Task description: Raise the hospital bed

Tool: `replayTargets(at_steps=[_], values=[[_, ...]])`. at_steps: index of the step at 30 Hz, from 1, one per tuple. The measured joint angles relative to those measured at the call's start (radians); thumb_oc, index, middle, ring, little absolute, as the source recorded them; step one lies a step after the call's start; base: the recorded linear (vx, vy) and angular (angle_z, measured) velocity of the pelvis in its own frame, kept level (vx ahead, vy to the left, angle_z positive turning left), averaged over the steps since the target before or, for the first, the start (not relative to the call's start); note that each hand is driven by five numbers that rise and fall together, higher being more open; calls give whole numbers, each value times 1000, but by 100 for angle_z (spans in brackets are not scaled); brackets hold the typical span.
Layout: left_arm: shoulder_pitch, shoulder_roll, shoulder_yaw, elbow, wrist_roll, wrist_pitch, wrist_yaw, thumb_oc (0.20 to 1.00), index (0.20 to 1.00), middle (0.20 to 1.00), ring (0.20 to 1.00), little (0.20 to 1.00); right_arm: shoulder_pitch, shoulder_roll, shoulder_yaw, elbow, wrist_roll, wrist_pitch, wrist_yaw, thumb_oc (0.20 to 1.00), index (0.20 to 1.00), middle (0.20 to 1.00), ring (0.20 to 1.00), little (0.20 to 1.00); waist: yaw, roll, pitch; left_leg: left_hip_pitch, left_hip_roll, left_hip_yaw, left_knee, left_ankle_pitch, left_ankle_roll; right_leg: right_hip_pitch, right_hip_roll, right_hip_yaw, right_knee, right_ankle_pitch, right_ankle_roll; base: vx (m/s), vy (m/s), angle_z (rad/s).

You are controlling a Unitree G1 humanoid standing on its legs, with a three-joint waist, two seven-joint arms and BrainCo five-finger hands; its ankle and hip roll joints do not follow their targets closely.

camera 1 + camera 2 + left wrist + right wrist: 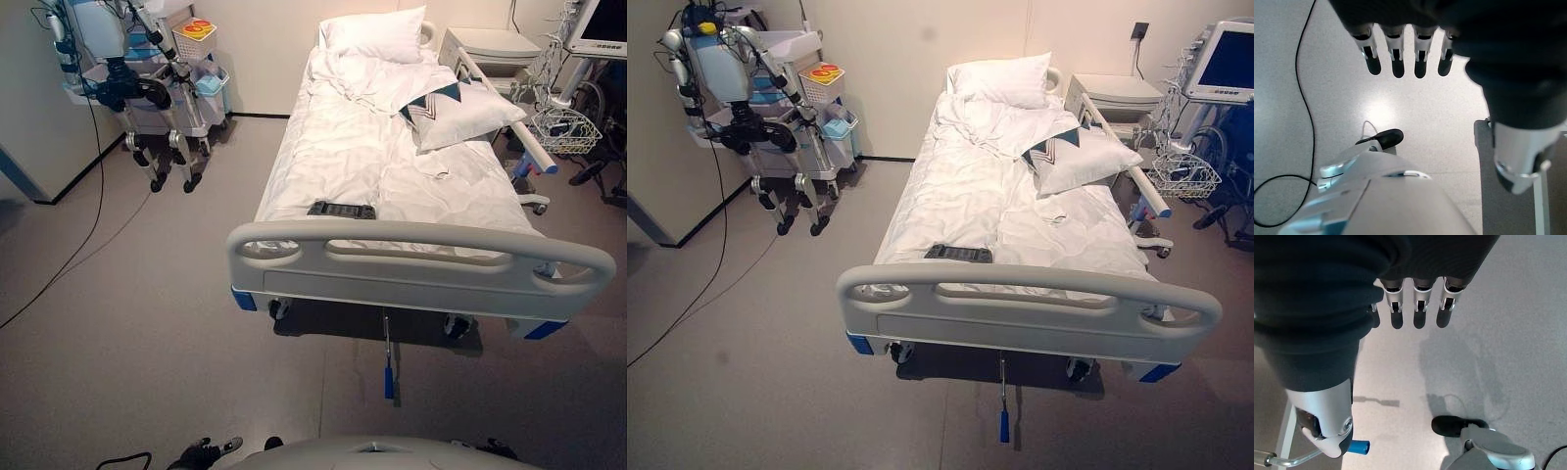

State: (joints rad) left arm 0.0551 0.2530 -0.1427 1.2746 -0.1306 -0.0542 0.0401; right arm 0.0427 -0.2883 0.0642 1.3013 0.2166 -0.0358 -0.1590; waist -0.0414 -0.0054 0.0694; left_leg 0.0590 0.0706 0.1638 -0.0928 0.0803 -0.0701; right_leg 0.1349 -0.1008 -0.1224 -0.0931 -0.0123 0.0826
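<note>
The hospital bed (pixel 392 157) stands ahead with white sheets, pillows at its head and a grey-white footboard (pixel 411 266) nearest me. A metal crank with a blue grip (pixel 389 378) sticks out from under the foot end, low over the floor. A black handset (pixel 341 210) lies on the mattress just behind the footboard. My left hand (pixel 1396 55) hangs over the bare floor, fingers straight, holding nothing. My right hand (pixel 1420 311) hangs the same way, open, with the crank's blue grip (pixel 1358 446) on the floor side beyond its thumb, apart from it.
An equipment cart on wheels (pixel 162 93) stands at the back left with a black cable (pixel 83 240) trailing over the floor. A bedside cabinet (pixel 490 44), a monitor (pixel 600 27) and a wire basket (pixel 566 129) crowd the bed's right side.
</note>
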Motion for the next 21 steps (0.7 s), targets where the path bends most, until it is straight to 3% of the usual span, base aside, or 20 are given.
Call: replayTargets(at_steps=[21], values=[[6,0,-4,42,1,27,29,1000,1000,1000,1000,1000,-4,-2,13,2,-31,21,-4,1000,1000,1000,1000,1000,1,1,-19,-18,3,0,3,1,0,-20,3,3,1,1,0,-32,-6,0]])
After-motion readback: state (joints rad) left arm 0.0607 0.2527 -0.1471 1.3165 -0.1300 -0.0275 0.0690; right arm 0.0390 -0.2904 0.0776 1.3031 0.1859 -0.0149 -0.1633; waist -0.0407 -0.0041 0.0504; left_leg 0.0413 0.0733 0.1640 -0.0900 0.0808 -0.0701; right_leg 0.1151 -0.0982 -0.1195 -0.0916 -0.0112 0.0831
